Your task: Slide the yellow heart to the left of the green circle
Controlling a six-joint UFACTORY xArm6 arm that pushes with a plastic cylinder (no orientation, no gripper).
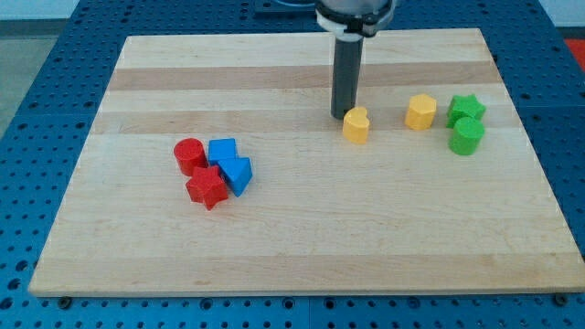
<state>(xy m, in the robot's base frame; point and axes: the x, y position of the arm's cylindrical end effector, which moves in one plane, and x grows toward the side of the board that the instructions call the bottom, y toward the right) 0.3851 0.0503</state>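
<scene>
The yellow heart (356, 125) sits a little right of the board's middle, in the upper half. My tip (341, 115) touches or nearly touches its upper left side. The green circle (467, 136) stands near the view's right edge of the board, with a green star (465, 110) touching it just above. A yellow hexagon (420, 112) lies between the heart and the green blocks, closer to the green ones.
A cluster at the view's left holds a red circle (189, 155), a red star (207, 187), a blue block (222, 151) and a blue triangle (237, 174). The wooden board (302, 247) lies on a blue perforated table.
</scene>
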